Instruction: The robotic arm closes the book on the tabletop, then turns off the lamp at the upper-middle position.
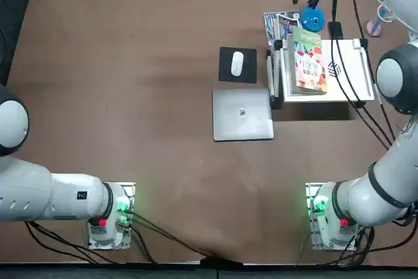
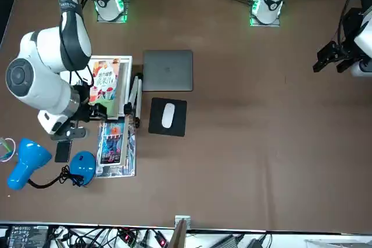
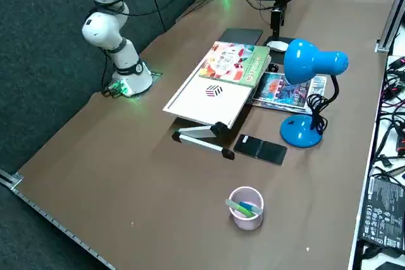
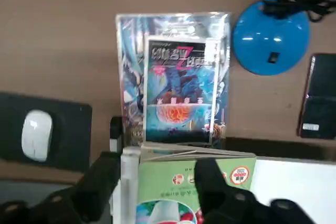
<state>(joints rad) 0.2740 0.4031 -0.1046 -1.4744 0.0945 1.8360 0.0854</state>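
Green-covered paperback book (image 3: pixel 234 62) lies shut on white stand (image 3: pixel 205 100); closing judged done; black right gripper (image 4: pixel 157 179) held above, near book's edge, fingers apart; blue desk lamp (image 3: pixel 301 131) stands beyond magazine (image 3: pixel 288 90); switching-off apparently left, though whether lit cannot be told.

A closed grey laptop (image 1: pixel 243 122), a round logo on its lid, lies left of a low white stand (image 3: pixel 205 100). Just beyond the laptop is a black mouse pad (image 1: pixel 226 76), bearing a white mouse (image 1: pixel 237 64) near its middle. A glossy blue-and-red magazine (image 4: pixel 181 93) lies flat at the stand's far left, right of the mouse pad. A black phone (image 3: pixel 260 149) lies beyond the stand, to the right of the magazine. Farther right, a pink-tinted clear cup (image 3: pixel 245 221) contains a green marker (image 3: pixel 240 208) and a blue marker (image 3: pixel 250 207). Black cables (image 2: pixel 99 237) are tangled along the far side.
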